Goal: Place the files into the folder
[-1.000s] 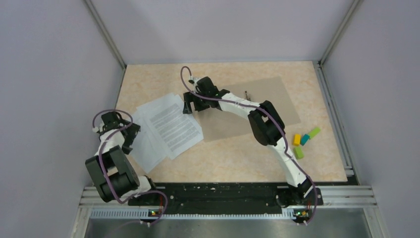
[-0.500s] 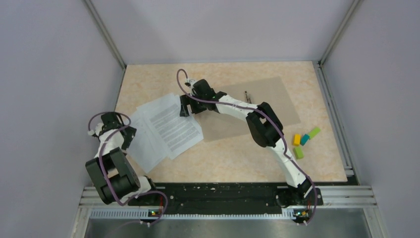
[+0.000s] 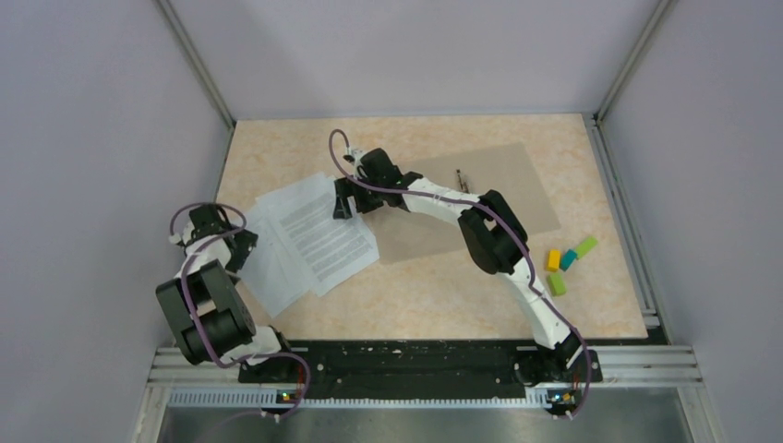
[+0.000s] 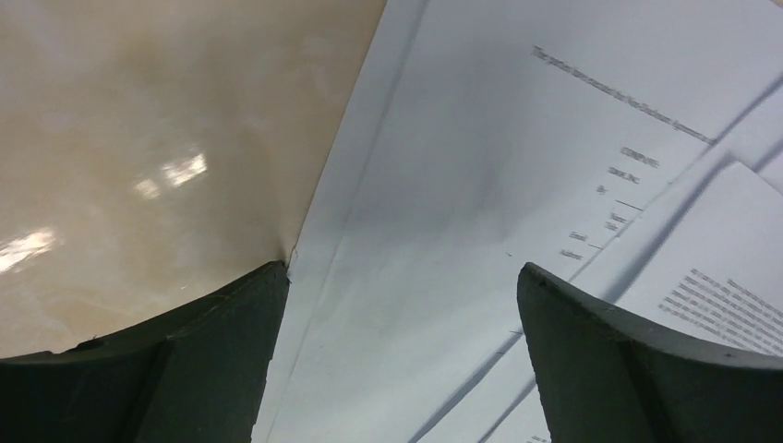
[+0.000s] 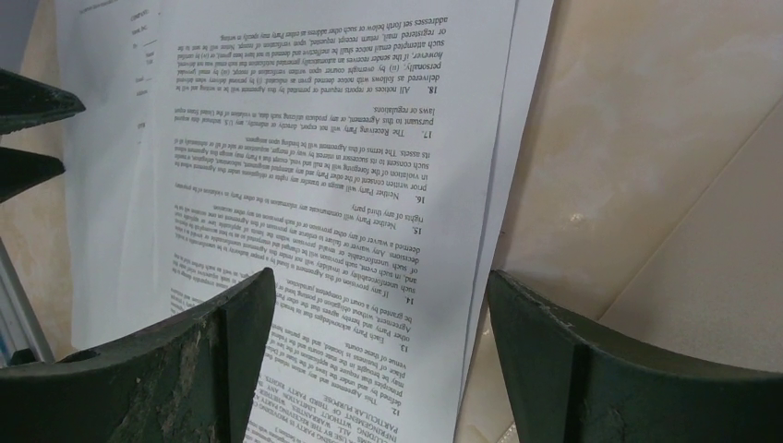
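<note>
Both claws are standing spread, gripping nothing. Over the last second the right gripper (image 3: 343, 198) has shifted only slightly toward the files (image 3: 309, 235), and it is now hovering over the sheet edge nearest the folder. The left gripper (image 3: 238, 251) is moving at the side of the stack farthest from the folder.

The files are lying fanned on the tabletop (image 3: 443, 295) just left of the folder, none inside it yet, so this is probably the approach to a first pick.

Only the top view is showing the whole layout, including the colored blocks (image 3: 568, 258) right of the folder. The right wrist view is showing printed text and a sheet edge running between its fingers (image 5: 166, 369). The left wrist view is showing one finger (image 4: 185, 351) sitting at a sheet's outer edge.
</note>
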Motion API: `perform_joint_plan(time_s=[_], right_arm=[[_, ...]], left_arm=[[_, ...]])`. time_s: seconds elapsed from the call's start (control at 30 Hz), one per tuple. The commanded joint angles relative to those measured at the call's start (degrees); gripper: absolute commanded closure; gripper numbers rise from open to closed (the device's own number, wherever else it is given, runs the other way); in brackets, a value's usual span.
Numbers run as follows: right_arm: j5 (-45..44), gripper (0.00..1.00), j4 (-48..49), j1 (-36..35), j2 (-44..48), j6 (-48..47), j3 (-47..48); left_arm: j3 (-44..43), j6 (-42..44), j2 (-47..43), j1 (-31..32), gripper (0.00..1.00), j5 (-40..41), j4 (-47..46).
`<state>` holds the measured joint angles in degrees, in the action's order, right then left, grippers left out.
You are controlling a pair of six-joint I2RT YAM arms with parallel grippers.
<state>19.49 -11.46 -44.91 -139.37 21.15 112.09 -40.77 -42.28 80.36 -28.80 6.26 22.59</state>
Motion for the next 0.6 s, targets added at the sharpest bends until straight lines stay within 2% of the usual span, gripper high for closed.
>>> perform_joint_plan(time_s=[0.0,0.37,0.5,0.57], right_arm=[[2.2,0.16,-0.4,-1.4,-2.4,1.7,-1.9],[0.5,0.16,0.0,-1.4,-2.3,5.9,-2.8],[-1.3,0.16,-0.8,-1.5,-2.5,8.1,-2.0],[-3.3,0.16,-2.4,-1.4,-2.7,8.0,-1.3]], left_arm=[[-0.2,1.5,6.2,3.5,0.01,-11.3,-5.3],[-10.6,5.1,15.3,14.3,0.01,-13.4,-2.4],[-14.5,6.6,18.3,16.5,0.01,-16.1,-1.0],[-15.7,7.0,18.6,16.9,0.01,-14.7,0.9]])
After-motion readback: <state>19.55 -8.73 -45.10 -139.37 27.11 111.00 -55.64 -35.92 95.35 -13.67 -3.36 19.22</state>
